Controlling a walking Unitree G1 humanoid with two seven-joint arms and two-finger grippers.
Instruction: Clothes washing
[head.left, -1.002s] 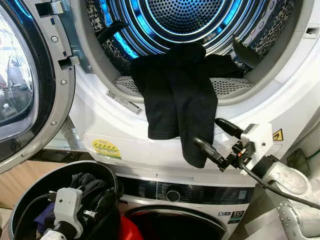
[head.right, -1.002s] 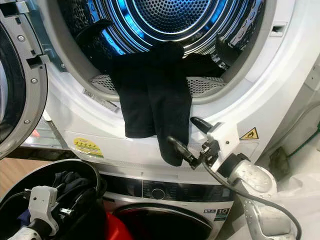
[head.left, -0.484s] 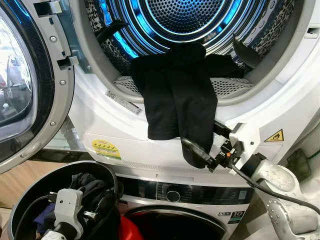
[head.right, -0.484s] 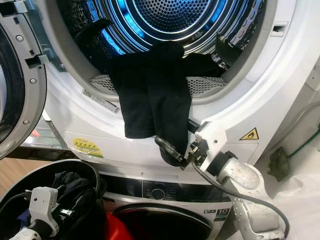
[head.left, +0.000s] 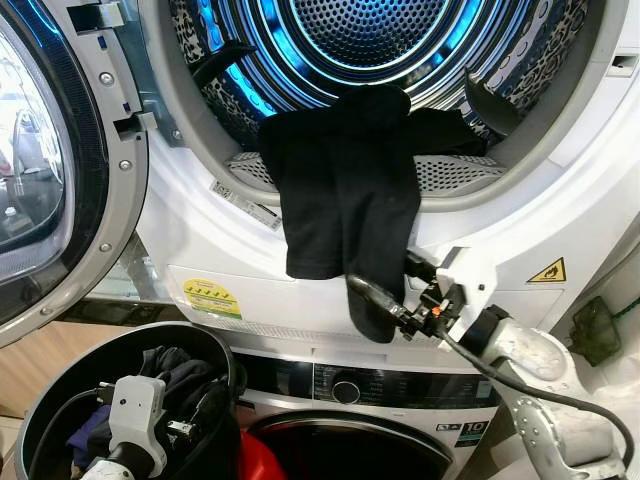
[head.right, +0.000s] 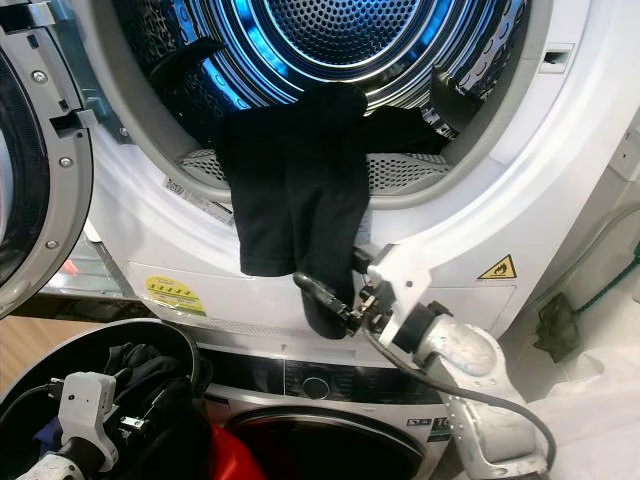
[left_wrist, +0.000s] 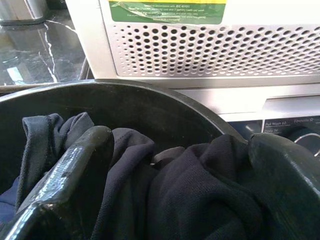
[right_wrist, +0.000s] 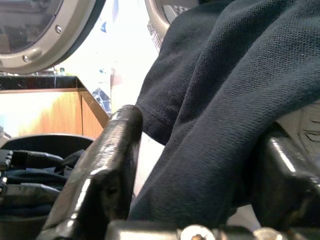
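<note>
Reaching further left, right gripper (head.left: 392, 292) now straddling black garment (head.left: 345, 180)

Drum mouth (head.left: 380, 40) gapes wide above — black garment (head.left: 350, 200) drapes its lower rim.

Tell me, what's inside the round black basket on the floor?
Dark clothes are piled in the black basket, and the left gripper reaches in among them. Whatever lies underneath the pile is covered.
</note>
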